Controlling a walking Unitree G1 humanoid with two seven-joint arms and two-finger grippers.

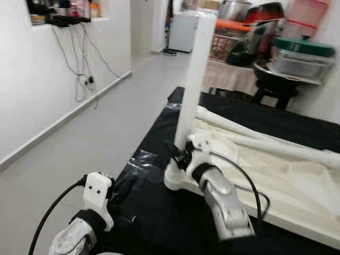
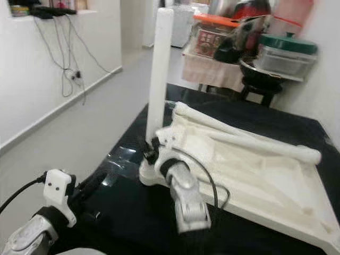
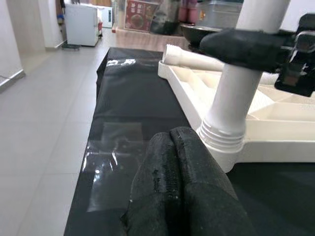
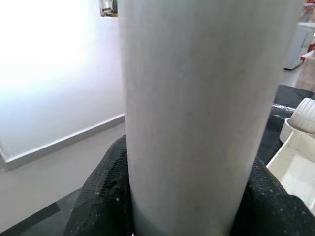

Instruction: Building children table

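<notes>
Lower left: your left gripper (image 1: 121, 192), fingers together, idles above the black cover (image 1: 159, 223). Centre: right gripper (image 1: 179, 151) clamps the upright leg (image 1: 194, 79) in the tabletop (image 2: 255, 175) corner socket; twist it home next.

My right arm reaches forward and up across the counter (image 1: 159, 223), silver forearm foreshortened, wrist bent toward the upright white leg (image 1: 194, 79). The right hand (image 1: 179, 154) grips that leg low down, just above its base, one black finger (image 4: 106, 196) pressed on each side of it. My left arm sits low at the near edge of the counter, cable looping from its white wrist mount. The left hand (image 3: 172, 182) points forward just above the black surface, its two fingers pressed together, holding nothing.
</notes>
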